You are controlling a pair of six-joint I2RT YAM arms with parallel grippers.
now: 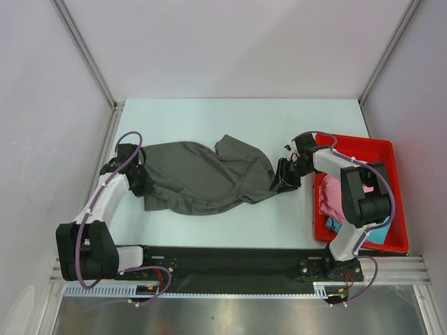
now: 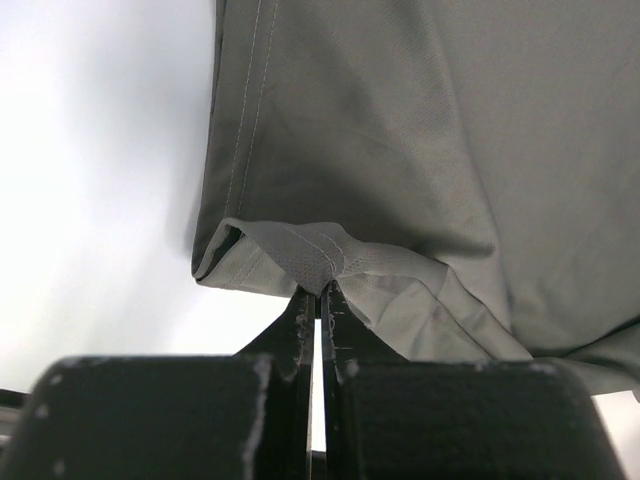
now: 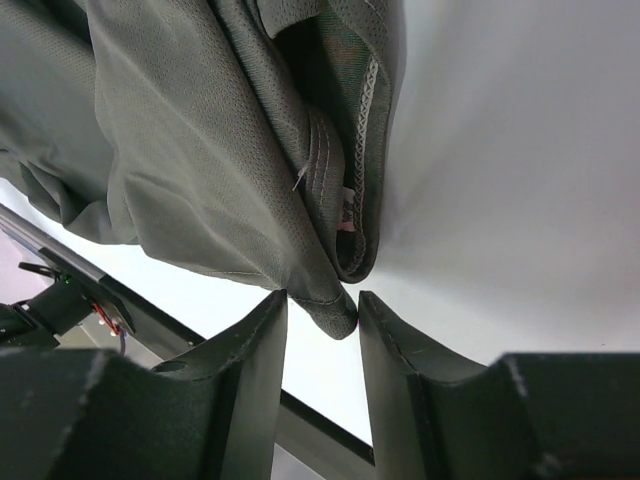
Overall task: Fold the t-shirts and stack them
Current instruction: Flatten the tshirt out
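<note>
The dark charcoal-grey t-shirt (image 1: 202, 174) lies crumpled across the middle of the table. My left gripper (image 1: 140, 180) is at its left edge, shut on a fold of its hem (image 2: 320, 265). My right gripper (image 1: 285, 178) is at its right end, open, with a corner of the shirt (image 3: 335, 300) between the fingers. The pink t-shirt (image 1: 330, 199) and the turquoise-blue t-shirt (image 1: 377, 234) lie in the red tray (image 1: 380, 150), partly hidden by my right arm.
The red tray stands at the right edge of the table. A black rail (image 1: 230, 262) runs along the near edge between the arm bases. White walls with metal posts enclose the table on three sides.
</note>
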